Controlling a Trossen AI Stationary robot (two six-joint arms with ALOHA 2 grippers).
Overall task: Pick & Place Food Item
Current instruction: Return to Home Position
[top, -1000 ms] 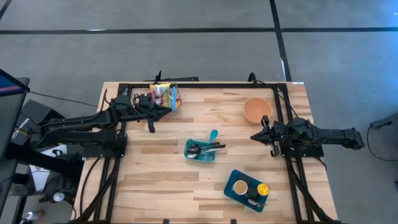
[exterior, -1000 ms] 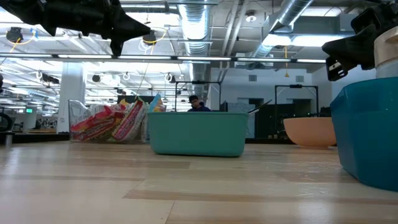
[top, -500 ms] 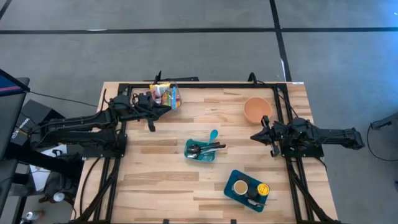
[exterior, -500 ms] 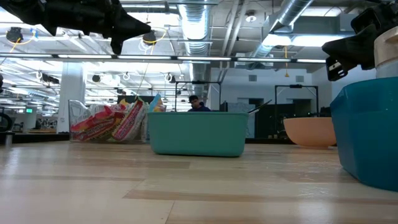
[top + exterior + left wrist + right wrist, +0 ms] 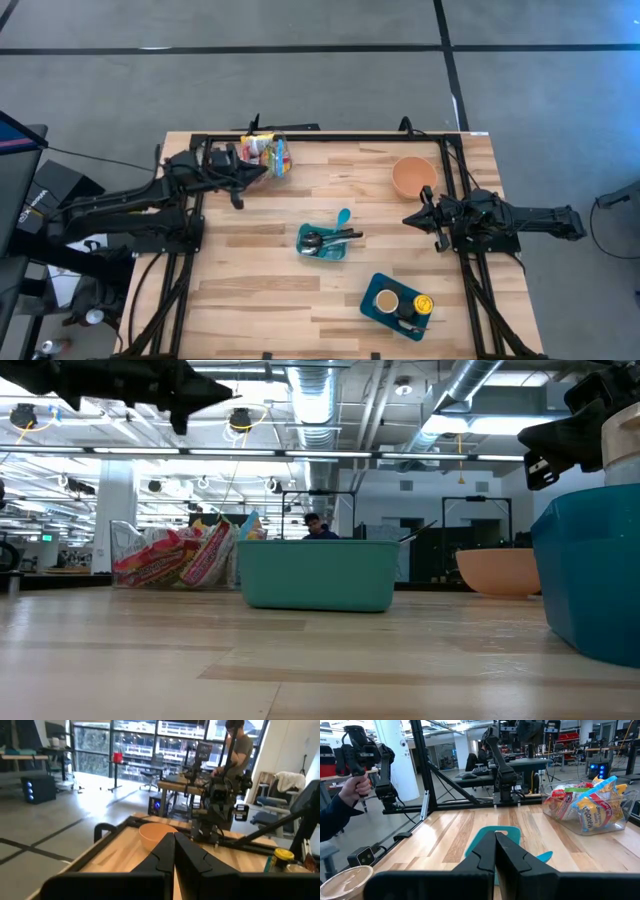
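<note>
**Overhead, table-level and wrist views at the close of sorting.** The left gripper (image 5: 174,839), fingers pressed together on nothing, hung above the table just beside the transparent bin (image 5: 626,820); the red noodle packs (image 5: 565,800) lay inside that bin; the right gripper (image 5: 495,837), likewise closed and empty, hovered at the table's right side near the orange bowl (image 5: 413,176). Spoons (image 5: 330,238) sat in the green bin (image 5: 315,575); the blue bin (image 5: 590,575) held small containers (image 5: 423,303). Judged step: return to home, with nothing left loose on the boards; next, the left arm would need to draw back clear of the bin's rim.
</note>
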